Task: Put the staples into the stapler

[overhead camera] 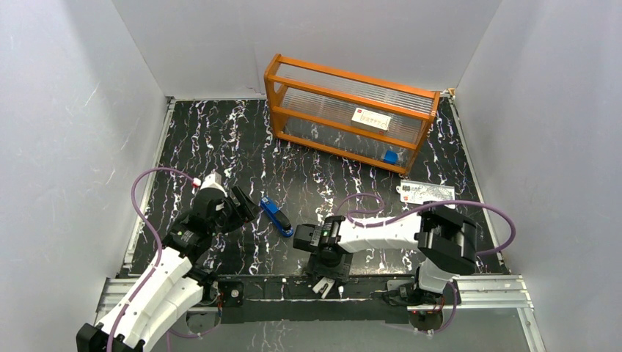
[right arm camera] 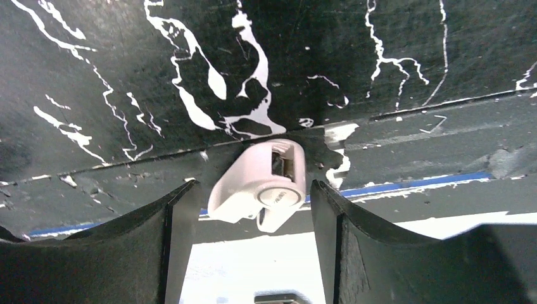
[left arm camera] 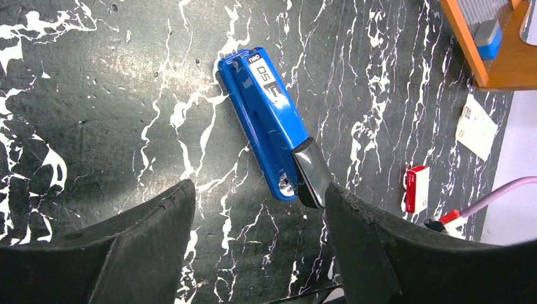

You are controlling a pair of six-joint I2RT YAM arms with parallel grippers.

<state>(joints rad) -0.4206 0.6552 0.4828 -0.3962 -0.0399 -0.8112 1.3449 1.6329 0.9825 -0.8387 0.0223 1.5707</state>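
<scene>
Right claw (right arm camera: pixel 251 187) around unidentifiable white object (right arm camera: pixel 259 180)

We saw an orange-framed clear case (overhead camera: pixel 352 75) at one o'clock on the black marbled table (overhead camera: pixel 220 147), a small blue block (overhead camera: pixel 391 156) inside it. A white printed card (overhead camera: pixel 422 192) lay at three o'clock, a white rounded object (right arm camera: pixel 263 187) at six.

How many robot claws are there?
2. The left claw hangs over the table beside the blue stapler. The right claw is at the table's near edge, with a small white thing seen between its fingers. No more seem hidden.
</scene>
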